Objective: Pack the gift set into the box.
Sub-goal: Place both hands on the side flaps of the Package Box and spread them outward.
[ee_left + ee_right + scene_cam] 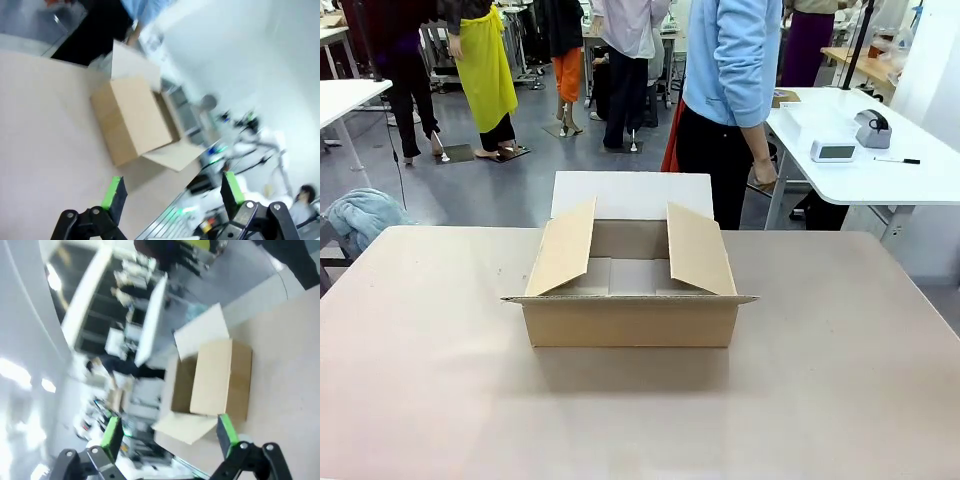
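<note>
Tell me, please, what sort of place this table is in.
Probably a shared lab or workshop hall: a brown corrugated cardboard box sits open on a beige table, white work tables stand around on a grey floor, and a person in a light blue top stands among others.

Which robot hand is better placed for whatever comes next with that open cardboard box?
Right, slightly. The person stands behind the box toward the robot's right, so a handover would likely come there. Otherwise even: left hand and right hand are both open, clear of the box.
</note>
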{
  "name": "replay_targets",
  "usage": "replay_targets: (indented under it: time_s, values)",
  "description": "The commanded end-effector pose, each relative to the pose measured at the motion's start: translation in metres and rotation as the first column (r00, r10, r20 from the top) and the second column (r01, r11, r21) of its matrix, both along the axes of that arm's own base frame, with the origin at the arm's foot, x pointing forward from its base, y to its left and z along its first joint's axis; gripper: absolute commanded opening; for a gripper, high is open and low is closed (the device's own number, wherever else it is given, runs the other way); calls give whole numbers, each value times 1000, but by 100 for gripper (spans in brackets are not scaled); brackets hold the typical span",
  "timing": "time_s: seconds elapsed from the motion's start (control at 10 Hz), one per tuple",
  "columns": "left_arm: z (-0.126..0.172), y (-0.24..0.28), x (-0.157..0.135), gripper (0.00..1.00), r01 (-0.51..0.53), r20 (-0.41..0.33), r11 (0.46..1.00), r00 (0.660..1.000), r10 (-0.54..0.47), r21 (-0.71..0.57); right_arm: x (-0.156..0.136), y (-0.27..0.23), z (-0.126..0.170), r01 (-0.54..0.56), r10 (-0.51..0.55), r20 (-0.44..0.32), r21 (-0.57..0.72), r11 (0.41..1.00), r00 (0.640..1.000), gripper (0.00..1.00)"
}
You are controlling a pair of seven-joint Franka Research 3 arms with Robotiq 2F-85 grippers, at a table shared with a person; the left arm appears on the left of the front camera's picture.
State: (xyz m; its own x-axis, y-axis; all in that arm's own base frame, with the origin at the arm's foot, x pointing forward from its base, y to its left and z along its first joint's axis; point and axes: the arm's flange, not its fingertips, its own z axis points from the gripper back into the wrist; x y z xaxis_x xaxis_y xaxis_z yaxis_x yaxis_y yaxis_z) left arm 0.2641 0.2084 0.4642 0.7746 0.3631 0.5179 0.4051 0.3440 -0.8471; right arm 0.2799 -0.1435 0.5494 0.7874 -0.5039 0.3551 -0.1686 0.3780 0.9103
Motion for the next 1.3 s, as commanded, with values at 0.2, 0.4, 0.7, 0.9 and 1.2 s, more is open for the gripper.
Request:
replay_targets:
  time_s: [0.2,0.4,0.7,0.9,1.2]
  values:
    - [0,0,0,100,0,0,1000,1000,0,0,0,0,0,0,0,0,0,1000,1000,100]
    - [-22,14,3,100,-36,-23,996,999,35,-82,2,-20,-21,125,-135,-88,-108,986,987,100]
    - [53,-110,60,100,276,-68,913,961,-268,301,84,101,2,-162,175,-19,-480,862,984,100]
    - [77,-234,99,100,383,-206,727,923,-325,570,127,196,-16,-390,537,61,-618,683,842,100]
    - [81,-344,117,100,379,-296,534,925,-238,756,133,264,-41,-374,643,191,-678,633,741,100]
